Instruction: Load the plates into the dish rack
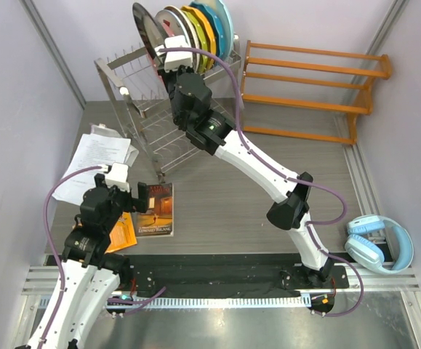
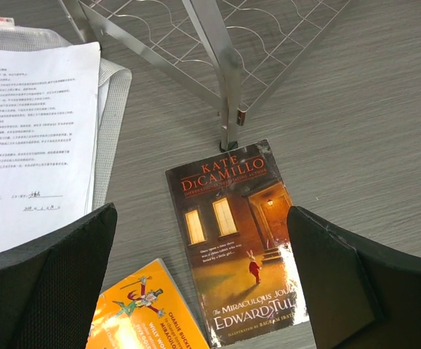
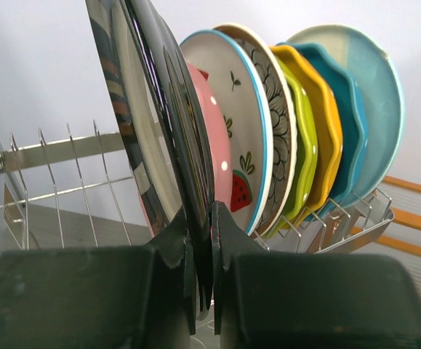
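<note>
**Grey wood-grain table**, with the steel wire dish rack at its far left. On edge along the rack's upper tier, left to right: dark brown-rimmed plate, pink polka-dotted plate, watermelon plate, petal-pattern plate, yellow-green plate, orange plate, blue plates. Right gripper: jaws pinched narrowly on the dark brown-rimmed plate's lower rim; whether it sits in a slot cannot be told. Left gripper: jaws wide, empty, above a Kate DiCamillo paperback beside printed sheets.

Bright, even light; soft shadows.
</note>
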`<state>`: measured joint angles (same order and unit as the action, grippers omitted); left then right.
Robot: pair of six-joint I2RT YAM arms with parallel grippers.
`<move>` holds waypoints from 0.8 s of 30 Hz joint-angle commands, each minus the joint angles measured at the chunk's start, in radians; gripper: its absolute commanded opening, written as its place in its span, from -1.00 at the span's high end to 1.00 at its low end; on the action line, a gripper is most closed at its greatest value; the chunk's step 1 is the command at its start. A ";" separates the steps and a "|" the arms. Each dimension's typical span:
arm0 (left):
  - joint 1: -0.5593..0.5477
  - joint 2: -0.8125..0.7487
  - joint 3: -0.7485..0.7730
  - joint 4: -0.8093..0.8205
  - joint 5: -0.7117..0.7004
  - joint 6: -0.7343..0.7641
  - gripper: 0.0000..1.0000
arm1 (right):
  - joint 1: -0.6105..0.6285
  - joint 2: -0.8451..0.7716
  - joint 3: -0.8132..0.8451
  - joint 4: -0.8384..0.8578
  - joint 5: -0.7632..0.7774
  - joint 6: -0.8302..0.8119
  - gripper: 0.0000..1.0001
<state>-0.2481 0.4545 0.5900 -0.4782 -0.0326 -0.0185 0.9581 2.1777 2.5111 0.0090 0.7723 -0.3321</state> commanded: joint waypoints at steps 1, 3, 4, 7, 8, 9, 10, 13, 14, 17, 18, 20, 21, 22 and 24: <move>0.006 0.007 -0.006 0.059 0.010 -0.003 -0.99 | -0.002 -0.047 0.028 0.134 -0.019 0.070 0.98; 0.006 0.009 -0.004 0.062 0.011 -0.003 -0.99 | -0.002 -0.044 0.019 0.131 -0.013 0.073 0.98; 0.006 0.009 -0.007 0.064 0.010 -0.003 -0.99 | -0.001 -0.042 0.012 0.132 -0.011 0.071 0.99; 0.004 0.012 -0.010 0.066 0.010 -0.003 -0.99 | -0.005 -0.032 0.009 0.129 -0.022 0.074 0.98; 0.006 0.012 -0.009 0.064 0.011 -0.003 -0.99 | -0.005 -0.029 0.009 0.128 -0.025 0.074 0.99; 0.006 0.012 -0.009 0.066 0.011 -0.003 -0.99 | -0.009 -0.018 0.011 0.128 -0.027 0.077 0.98; 0.006 0.015 -0.007 0.064 0.010 -0.003 -0.99 | -0.010 -0.012 0.014 0.125 -0.030 0.085 0.98; 0.004 0.019 -0.006 0.062 0.010 -0.001 -0.99 | -0.022 0.008 0.017 0.115 -0.044 0.097 0.98; 0.006 0.024 -0.002 0.062 0.010 0.000 -0.99 | -0.025 0.011 0.017 0.115 -0.045 0.097 0.98; 0.006 0.032 0.001 0.062 0.011 0.000 -0.99 | -0.035 0.027 0.022 0.115 -0.050 0.097 0.78; 0.006 0.032 0.001 0.062 0.011 0.000 -0.99 | -0.036 0.030 0.023 0.115 -0.053 0.097 0.68; 0.006 0.036 0.002 0.064 0.014 0.000 -0.99 | -0.041 0.034 0.023 0.115 -0.064 0.093 0.56; 0.006 0.038 0.002 0.067 0.017 0.000 -0.99 | -0.041 0.034 0.023 0.117 -0.065 0.090 0.38; 0.006 0.041 0.002 0.070 0.019 -0.001 -0.99 | -0.041 0.033 0.022 0.121 -0.067 0.087 0.29; 0.006 0.041 0.005 0.073 0.025 -0.003 -0.99 | -0.041 0.025 0.020 0.121 -0.070 0.081 0.14</move>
<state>-0.2481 0.4896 0.5842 -0.4606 -0.0299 -0.0185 0.9207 2.2341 2.4851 0.0425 0.7010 -0.2512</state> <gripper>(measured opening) 0.994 0.363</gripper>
